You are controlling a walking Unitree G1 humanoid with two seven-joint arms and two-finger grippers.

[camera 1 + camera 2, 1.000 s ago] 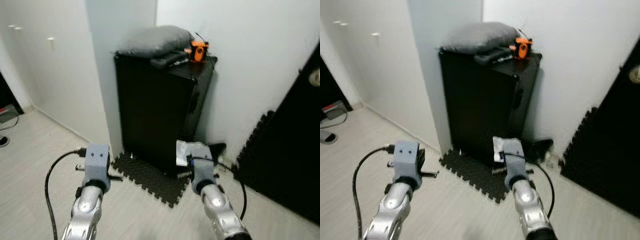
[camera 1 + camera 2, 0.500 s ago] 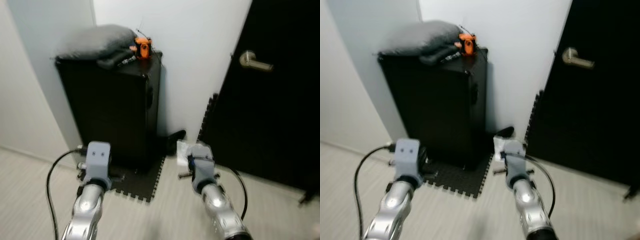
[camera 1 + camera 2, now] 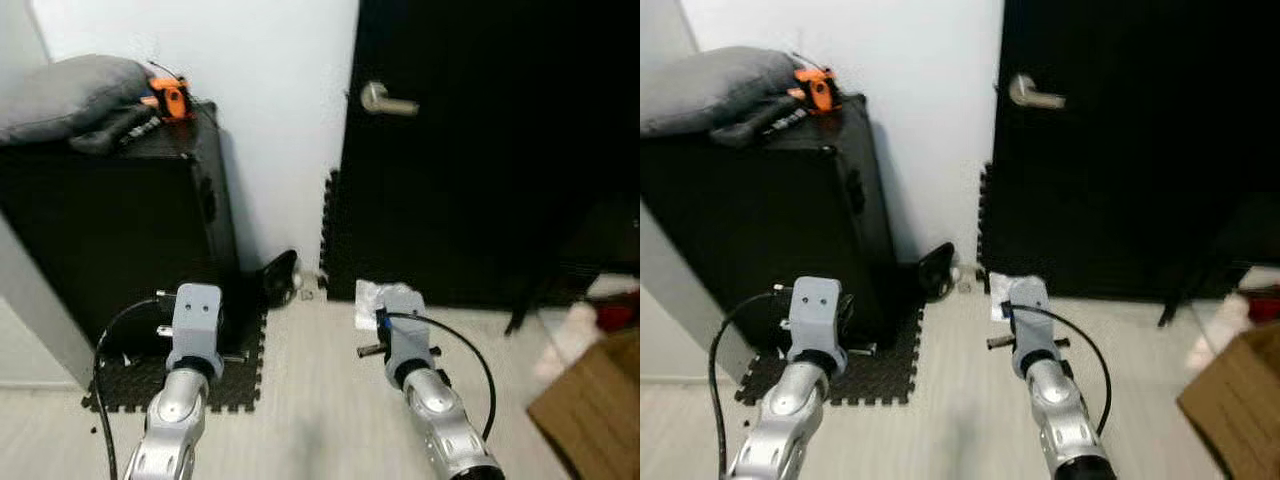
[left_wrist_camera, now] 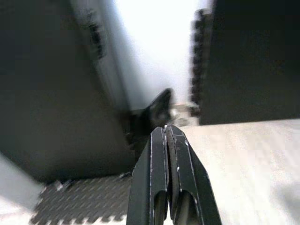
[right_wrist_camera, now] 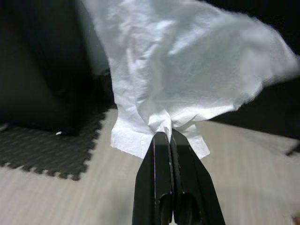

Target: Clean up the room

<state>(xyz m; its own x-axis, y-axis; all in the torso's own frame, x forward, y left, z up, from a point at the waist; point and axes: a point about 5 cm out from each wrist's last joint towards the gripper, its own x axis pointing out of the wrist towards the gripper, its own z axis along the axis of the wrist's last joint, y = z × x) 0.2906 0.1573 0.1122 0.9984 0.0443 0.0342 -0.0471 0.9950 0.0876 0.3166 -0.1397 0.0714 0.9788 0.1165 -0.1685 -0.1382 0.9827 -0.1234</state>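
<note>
Now black door (image 3: 470,150) ahead, cabinet (image 3: 110,240) leftward

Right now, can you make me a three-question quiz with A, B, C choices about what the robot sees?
1. Where does the small orange gadget sit?
A. on top of the tall black cabinet
B. on the pale wooden floor
C. inside the brown cardboard box

2. What colour is the door with the silver lever handle?
A. white
B. black
C. brown

3. What is the right gripper doing?
A. hanging open
B. pinching a crumpled white paper tissue
C. gripping the handle

Answers: 1 A, the gadget rests on the cabinet top beside the grey cushion. 2 B, the door is black beside the white wall. 3 B, the right wrist view shows the fingers closed on the tissue's bunched edge.
</note>
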